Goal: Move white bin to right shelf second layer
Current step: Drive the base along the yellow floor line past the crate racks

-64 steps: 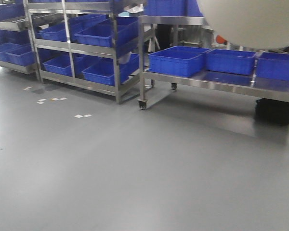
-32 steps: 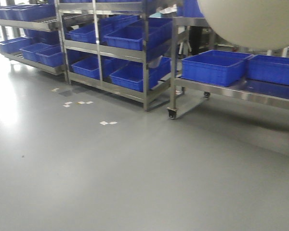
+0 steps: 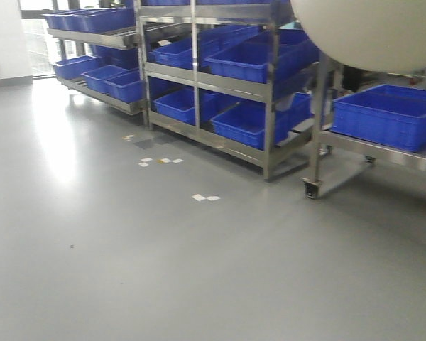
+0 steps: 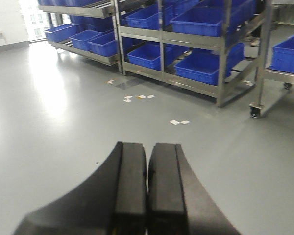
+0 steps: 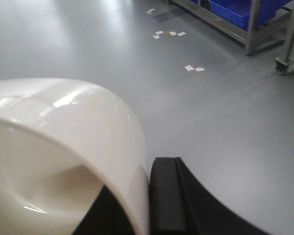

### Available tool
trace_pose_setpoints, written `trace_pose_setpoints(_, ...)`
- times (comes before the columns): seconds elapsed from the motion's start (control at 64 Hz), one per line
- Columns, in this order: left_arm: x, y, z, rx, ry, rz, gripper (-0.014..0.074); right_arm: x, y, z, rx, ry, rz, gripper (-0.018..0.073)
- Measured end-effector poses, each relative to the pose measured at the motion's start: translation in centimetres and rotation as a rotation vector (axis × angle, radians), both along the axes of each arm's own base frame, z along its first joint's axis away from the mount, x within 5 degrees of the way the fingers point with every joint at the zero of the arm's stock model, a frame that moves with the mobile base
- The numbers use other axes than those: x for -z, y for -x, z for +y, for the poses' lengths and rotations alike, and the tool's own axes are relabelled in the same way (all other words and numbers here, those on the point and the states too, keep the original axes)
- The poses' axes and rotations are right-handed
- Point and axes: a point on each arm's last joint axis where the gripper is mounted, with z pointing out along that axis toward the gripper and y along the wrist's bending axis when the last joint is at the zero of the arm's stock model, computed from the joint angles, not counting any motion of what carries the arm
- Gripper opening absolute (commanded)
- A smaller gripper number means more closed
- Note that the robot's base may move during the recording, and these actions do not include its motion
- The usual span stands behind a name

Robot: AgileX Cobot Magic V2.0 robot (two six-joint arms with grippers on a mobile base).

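My right gripper (image 5: 143, 196) is clamped on the wall of the white bin (image 5: 63, 132), one finger inside and one outside, holding it up above the grey floor (image 5: 225, 112). My left gripper (image 4: 147, 186) is pressed together on nothing. Farther off stand steel racks (image 3: 271, 92) loaded with blue crates (image 3: 245, 62).

Only the base of the white bin (image 3: 369, 32) in the front view (rim beyond the top edge)

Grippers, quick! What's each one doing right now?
Left gripper: closed, holding nothing.
Right gripper: closed on the wall of the white bin.
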Motion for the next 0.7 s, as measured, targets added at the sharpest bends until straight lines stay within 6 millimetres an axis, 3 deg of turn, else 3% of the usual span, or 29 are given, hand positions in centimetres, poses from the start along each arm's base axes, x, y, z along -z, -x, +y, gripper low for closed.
trace_pose_setpoints(0.703,0.00,0.00,0.00,0.000,0.000,0.000,0.0085,-0.01,-0.01,0.00,0.000,0.000,-0.002,0.0056)
